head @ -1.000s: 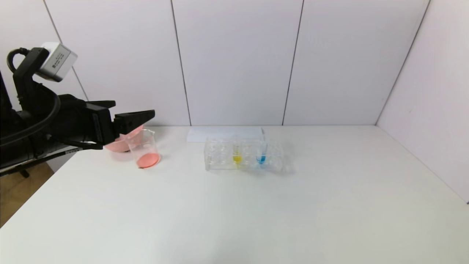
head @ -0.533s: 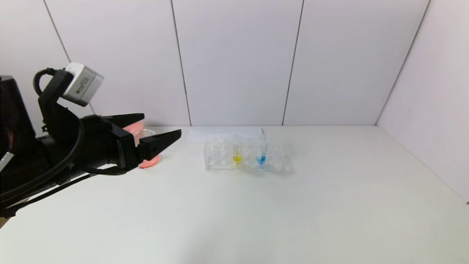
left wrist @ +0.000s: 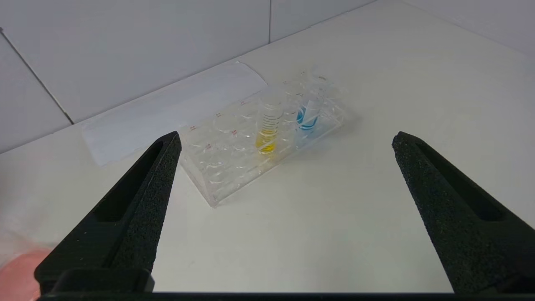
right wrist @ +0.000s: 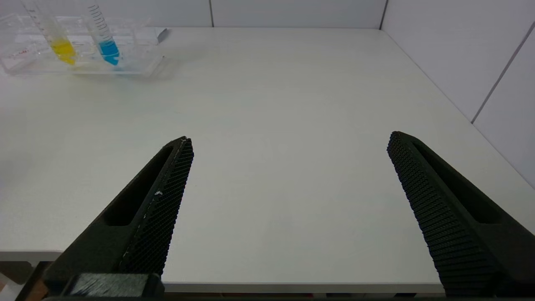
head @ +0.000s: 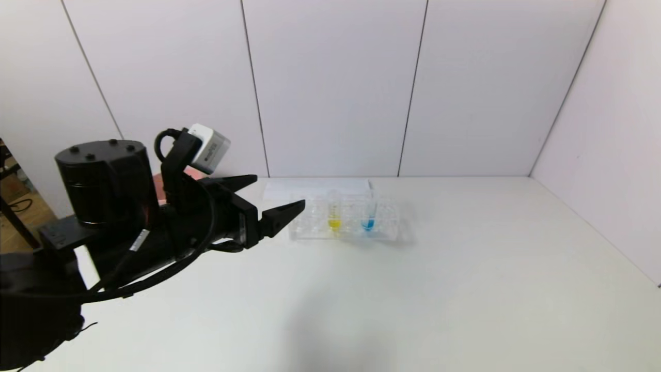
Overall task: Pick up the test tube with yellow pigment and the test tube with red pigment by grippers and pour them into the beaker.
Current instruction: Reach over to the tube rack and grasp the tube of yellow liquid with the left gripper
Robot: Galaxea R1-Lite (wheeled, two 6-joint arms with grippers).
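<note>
White walls stand behind a wide white desk (head: 413, 289). On it, the test tube with yellow pigment (head: 334, 217) stands up in a clear rack (head: 310, 227), which keeps it from tipping and spilling. A tube with blue liquid (head: 368, 218) leans in the same rack, just beside it. No test tube with red pigment shows anywhere. The left pincer (head: 279, 199) hangs in the air near the rack's left end, with its two black fingers (left wrist: 138, 209) wide apart and nothing between them. It points at the yellow tube, so I think it is getting ready to grab that one. The pink bowl (head: 178, 178) is mostly hidden behind that arm, and I cannot see the beaker at all. The right pincer (right wrist: 288, 142) waits low at the near edge of the desk, well apart from the rack, also spread open and empty.
</note>
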